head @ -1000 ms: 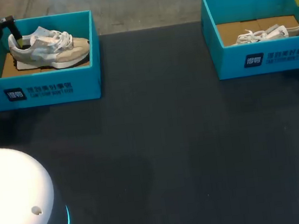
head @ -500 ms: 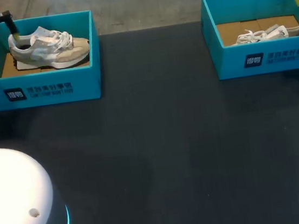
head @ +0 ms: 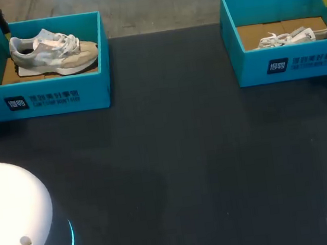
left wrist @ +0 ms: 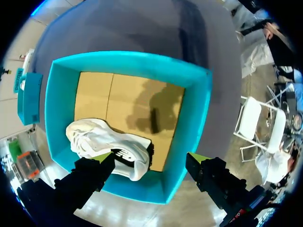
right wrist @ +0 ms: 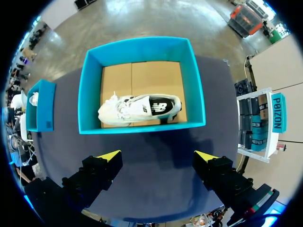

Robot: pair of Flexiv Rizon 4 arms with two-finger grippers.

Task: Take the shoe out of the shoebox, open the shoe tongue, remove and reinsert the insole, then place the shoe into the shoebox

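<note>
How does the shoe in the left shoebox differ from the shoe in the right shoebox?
The left shoe stands upright on its sole; so does the right shoe. In the head view the left shoe's toe points right, the right shoe's left. Both are laced sneakers, in the left shoebox and the right shoebox.

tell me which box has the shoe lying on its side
Neither box: the shoe in the right shoebox stands upright, just as the shoe in the left shoebox stands upright.
</note>
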